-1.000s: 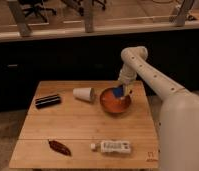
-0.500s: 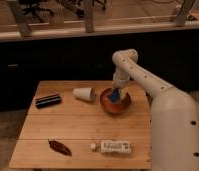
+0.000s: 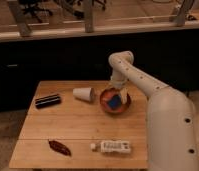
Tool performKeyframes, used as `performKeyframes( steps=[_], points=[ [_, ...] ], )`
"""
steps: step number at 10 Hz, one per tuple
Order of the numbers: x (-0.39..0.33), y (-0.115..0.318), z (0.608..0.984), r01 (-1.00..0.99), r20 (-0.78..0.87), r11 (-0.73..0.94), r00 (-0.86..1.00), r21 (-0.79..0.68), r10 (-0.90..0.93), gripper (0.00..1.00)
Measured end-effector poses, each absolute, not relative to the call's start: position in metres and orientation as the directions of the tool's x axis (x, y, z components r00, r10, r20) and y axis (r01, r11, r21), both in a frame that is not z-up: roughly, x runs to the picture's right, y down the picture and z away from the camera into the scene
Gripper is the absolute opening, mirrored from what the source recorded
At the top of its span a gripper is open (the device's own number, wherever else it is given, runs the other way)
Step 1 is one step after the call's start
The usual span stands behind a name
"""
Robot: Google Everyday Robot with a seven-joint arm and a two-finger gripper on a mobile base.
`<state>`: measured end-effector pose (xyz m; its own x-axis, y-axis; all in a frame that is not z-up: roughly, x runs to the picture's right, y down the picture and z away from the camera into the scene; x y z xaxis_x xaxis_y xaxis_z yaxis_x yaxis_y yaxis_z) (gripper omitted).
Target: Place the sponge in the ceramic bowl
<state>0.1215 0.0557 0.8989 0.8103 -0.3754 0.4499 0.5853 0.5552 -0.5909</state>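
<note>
Camera view: over the last second the gripper (image 3: 118, 91) dropped onto the ceramic bowl (image 3: 104, 106) near the far right corner of the table (image 3: 68, 125). The sponge (image 3: 114, 101) sat inside the bowl. We couldn't tell whether the gripper still held it, but we judged the placement nearly done.

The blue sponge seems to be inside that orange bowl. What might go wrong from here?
The gripper hangs right over the ceramic bowl, so pulling away carelessly might knock it, perhaps toward the white paper cup lying on its side nearby. I cannot tell whether the sponge is free of the gripper; if it clings, it may ride back out.
</note>
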Motion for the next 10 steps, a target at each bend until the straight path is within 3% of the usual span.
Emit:
performKeyframes(
  steps=[10],
  points=[
    [0.134, 0.041, 0.885, 0.56, 0.453, 0.616, 0.824, -0.554, -0.341, 0.8]
  ],
)
